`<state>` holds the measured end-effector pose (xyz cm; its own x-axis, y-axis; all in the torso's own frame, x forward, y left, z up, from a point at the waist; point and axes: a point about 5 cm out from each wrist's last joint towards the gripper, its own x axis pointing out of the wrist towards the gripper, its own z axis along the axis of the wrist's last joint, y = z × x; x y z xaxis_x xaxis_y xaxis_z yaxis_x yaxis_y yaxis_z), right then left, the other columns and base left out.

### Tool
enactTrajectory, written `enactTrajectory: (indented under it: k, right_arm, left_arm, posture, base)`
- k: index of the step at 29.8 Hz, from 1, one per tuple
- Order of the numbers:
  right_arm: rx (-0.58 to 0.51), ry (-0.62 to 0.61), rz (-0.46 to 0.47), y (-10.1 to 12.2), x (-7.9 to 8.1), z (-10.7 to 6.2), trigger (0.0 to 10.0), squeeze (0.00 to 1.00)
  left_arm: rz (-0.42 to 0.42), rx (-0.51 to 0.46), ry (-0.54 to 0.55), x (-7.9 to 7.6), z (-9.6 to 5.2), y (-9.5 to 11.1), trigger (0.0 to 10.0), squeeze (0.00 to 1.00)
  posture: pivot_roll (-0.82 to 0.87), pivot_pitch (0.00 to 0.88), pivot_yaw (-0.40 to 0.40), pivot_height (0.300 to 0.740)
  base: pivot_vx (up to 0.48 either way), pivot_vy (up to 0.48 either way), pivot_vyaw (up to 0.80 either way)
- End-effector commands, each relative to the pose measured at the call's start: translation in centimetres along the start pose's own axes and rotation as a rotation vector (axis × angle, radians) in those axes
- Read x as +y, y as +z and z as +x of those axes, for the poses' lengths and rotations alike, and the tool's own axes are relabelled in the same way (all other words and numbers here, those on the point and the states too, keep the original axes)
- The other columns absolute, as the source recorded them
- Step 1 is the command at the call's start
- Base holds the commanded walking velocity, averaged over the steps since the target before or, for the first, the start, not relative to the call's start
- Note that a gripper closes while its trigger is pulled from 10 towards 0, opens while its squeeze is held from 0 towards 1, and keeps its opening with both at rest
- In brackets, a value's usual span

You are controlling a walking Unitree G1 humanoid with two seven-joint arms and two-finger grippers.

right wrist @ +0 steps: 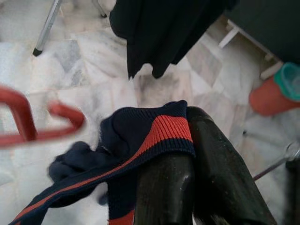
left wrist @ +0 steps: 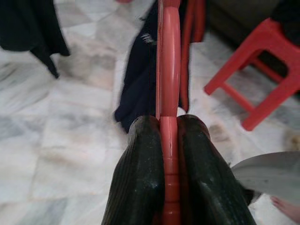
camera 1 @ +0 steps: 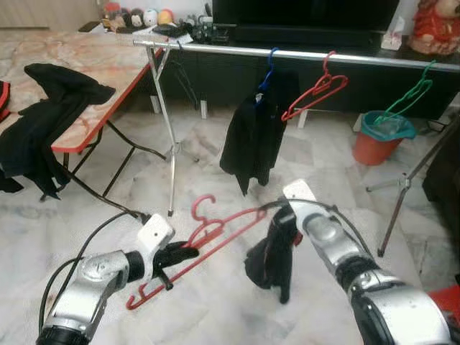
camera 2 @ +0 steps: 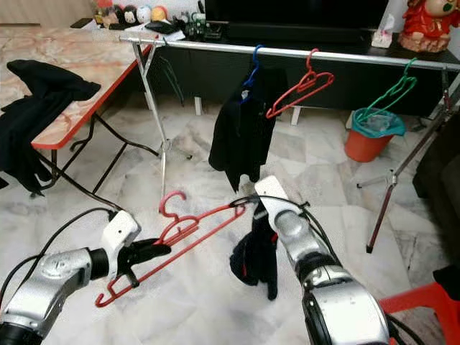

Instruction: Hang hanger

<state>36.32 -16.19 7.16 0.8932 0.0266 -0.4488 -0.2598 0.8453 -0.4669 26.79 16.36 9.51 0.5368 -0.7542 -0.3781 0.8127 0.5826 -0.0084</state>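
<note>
My left gripper (camera 1: 175, 256) is shut on a red plastic hanger (camera 1: 215, 231), held low over the marble floor with its hook (camera 1: 202, 208) pointing up and away. In the left wrist view the hanger (left wrist: 168, 84) runs straight out between the two black fingers (left wrist: 140, 178). My right gripper (camera 1: 295, 205) is shut on a dark navy garment with a red stripe (right wrist: 154, 136), which dangles in a bunch (camera 1: 267, 262) beside the hanger's far end. Ahead stands a silver clothes rail (camera 1: 302, 54) carrying a blue hanger with a black garment (camera 1: 251, 133), an empty red hanger (camera 1: 316, 93) and a green hanger (camera 1: 410, 97).
A folding table with a red edge (camera 1: 100, 115) stands at the left with black clothes (camera 1: 43, 122) draped over it. An orange bin with a teal liner (camera 1: 381, 136) sits behind the rail. A red stool (camera 2: 424, 298) is at my lower right. Black cables run along my arms.
</note>
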Motion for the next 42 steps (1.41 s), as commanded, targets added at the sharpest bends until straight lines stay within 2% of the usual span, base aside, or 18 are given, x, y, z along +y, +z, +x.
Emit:
enactTrajectory:
  k: [1, 4, 13, 15, 20, 25, 33, 38, 40, 42]
  right_arm:
    - [-0.02, -0.007, -0.022, 1.2, -0.7, 0.1, 10.0, 0.0]
    - [-0.023, -0.005, -0.018, 2.0, -0.8, 0.2, 10.0, 0.0]
    - [-0.015, -0.017, -0.02, 2.5, -1.0, 0.3, 10.0, 0.0]
    - [-0.014, -0.022, -0.014, 2.8, -1.0, 0.3, 10.0, 0.0]
    - [-0.036, -0.012, 0.01, 3.7, -0.7, 0.4, 10.0, 0.0]
    - [-0.036, -0.007, 0.01, 3.8, -0.5, 0.4, 10.0, 0.0]
    - [-0.037, 0.006, 0.012, 4.0, 0.1, 0.4, 10.0, 0.0]
    - [-0.04, 0.013, 0.016, 4.2, 0.3, 0.4, 10.0, 0.0]
    - [-0.04, 0.021, 0.02, 4.1, 0.5, 0.4, 10.0, 0.0]
    - [-0.039, 0.021, 0.021, 4.0, 0.4, 0.4, 10.0, 0.0]
  left_arm:
    - [-0.003, 0.015, -0.055, -0.7, -0.1, 0.5, 10.0, 0.0]
    - [-0.004, 0.04, -0.134, -1.7, -0.4, 1.1, 10.0, 0.0]
    - [0.046, 0.119, -0.224, -2.8, -1.9, 1.9, 10.0, 0.0]
    - [0.059, 0.119, -0.226, -3.0, -1.7, 2.2, 10.0, 0.0]
    - [0.073, 0.113, -0.153, -2.4, -0.9, 2.4, 10.0, 0.0]
    - [0.04, 0.085, -0.195, -3.1, -0.2, 2.7, 10.0, 0.0]
    - [0.04, 0.043, -0.161, -3.0, 0.8, 3.5, 10.0, 0.0]
    - [0.074, 0.062, -0.037, -1.9, 1.5, 3.1, 10.0, 0.0]
    - [0.071, 0.082, 0.05, -1.0, 2.0, 2.8, 10.0, 0.0]
    - [0.074, 0.087, 0.075, -0.8, 2.0, 2.8, 10.0, 0.0]
  posture:
    - [0.08, 0.0, -0.02, 0.74]
    - [0.08, 0.0, -0.023, 0.74]
    - [0.1, 0.0, -0.031, 0.74]
    - [0.1, 0.0, -0.029, 0.74]
    - [0.1, 0.0, -0.025, 0.74]
    - [0.09, 0.0, -0.022, 0.74]
    - [0.09, 0.0, -0.026, 0.74]
    - [0.09, 0.0, -0.024, 0.74]
    - [0.09, 0.0, -0.023, 0.74]
    - [0.09, 0.0, -0.023, 0.74]
  base:
    - [0.0, 0.0, 0.0]
    - [0.0, 0.0, 0.0]
    - [0.0, 0.0, 0.0]
    - [0.0, 0.0, 0.0]
    - [0.0, 0.0, 0.0]
    - [0.0, 0.0, 0.0]
    - [0.0, 0.0, 0.0]
    - [0.0, 0.0, 0.0]
    - [0.0, 0.0, 0.0]
    - [0.0, 0.0, 0.0]
